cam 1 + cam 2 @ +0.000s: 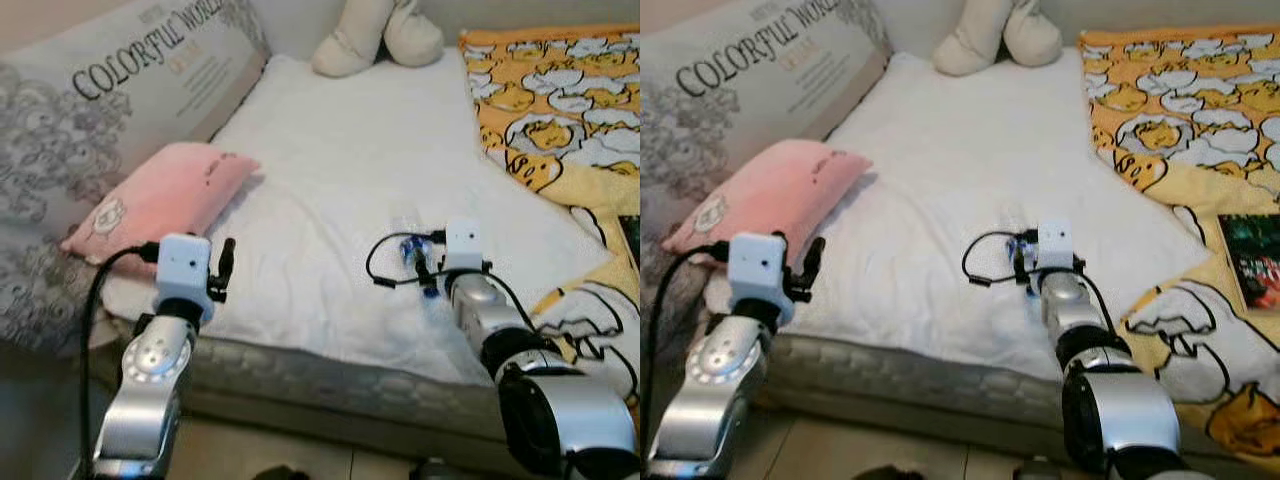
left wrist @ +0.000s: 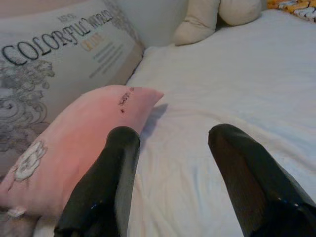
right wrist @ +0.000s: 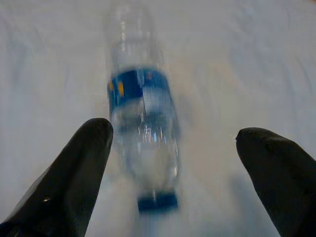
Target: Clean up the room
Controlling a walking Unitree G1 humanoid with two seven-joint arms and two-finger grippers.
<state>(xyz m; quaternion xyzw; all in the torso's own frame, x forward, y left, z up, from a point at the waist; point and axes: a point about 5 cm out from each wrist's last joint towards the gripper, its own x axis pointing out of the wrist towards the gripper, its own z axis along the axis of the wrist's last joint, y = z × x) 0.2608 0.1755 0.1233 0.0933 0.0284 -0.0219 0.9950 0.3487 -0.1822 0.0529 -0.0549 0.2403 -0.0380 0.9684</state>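
Bottle lying on its side on the white bed, not yet picked up. Right tool spread wide just above it, one finger beside the bottle, the other well apart. Left tool also wide, holding nothing, near the pink pillow. Judged early in the cleaning: bottle to remove; plush toy and book left on the bed.

You faced a bed spread with a white quilt; a yellow duck-print blanket lay at its right, pillows at its left, tiled floor below.
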